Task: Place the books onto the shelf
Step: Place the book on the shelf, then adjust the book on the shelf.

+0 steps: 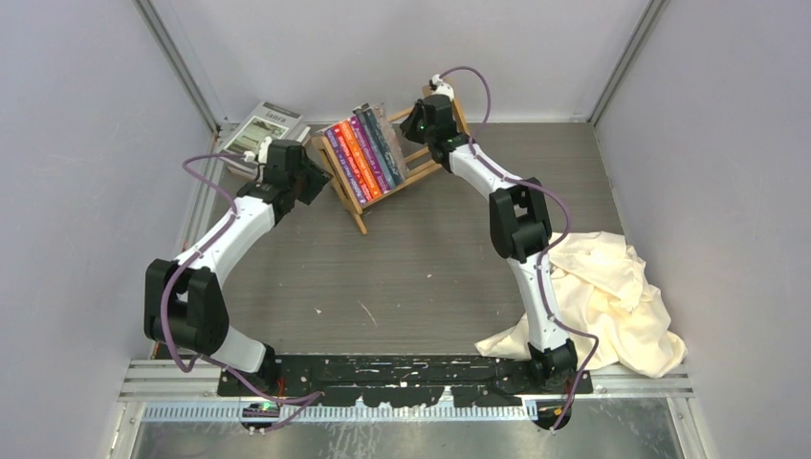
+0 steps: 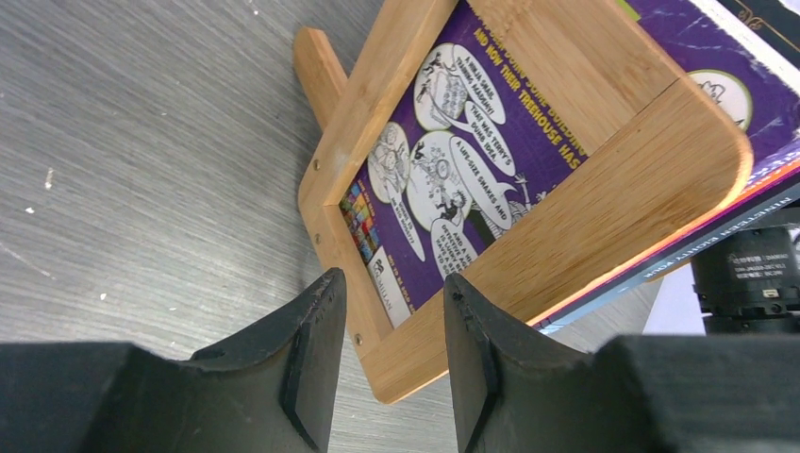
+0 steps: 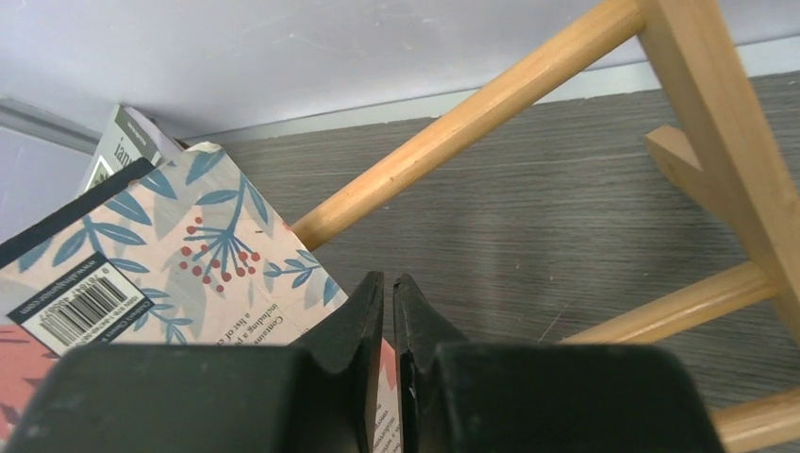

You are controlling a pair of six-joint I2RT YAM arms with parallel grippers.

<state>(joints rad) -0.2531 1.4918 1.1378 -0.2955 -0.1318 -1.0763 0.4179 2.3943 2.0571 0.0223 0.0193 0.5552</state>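
**Robotics test cell in a laboratory setting.**
Observed: a bare grey table (image 1: 411, 277) is boxed in by plain pale walls (image 1: 76, 143) set on aluminium corner posts (image 1: 177, 62). Two white-and-black robot arms (image 1: 521, 229) are bolted to a black mounting plate (image 1: 411, 368) over slotted metal rails (image 1: 650, 382). The loose items are staged props: a small wooden shelf (image 1: 421, 172) holding books (image 1: 363, 148), and a cream cloth (image 1: 612, 296).

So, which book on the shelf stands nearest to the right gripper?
The floral-covered book, at the row's end beside the right gripper; the others stand farther along the shelf.
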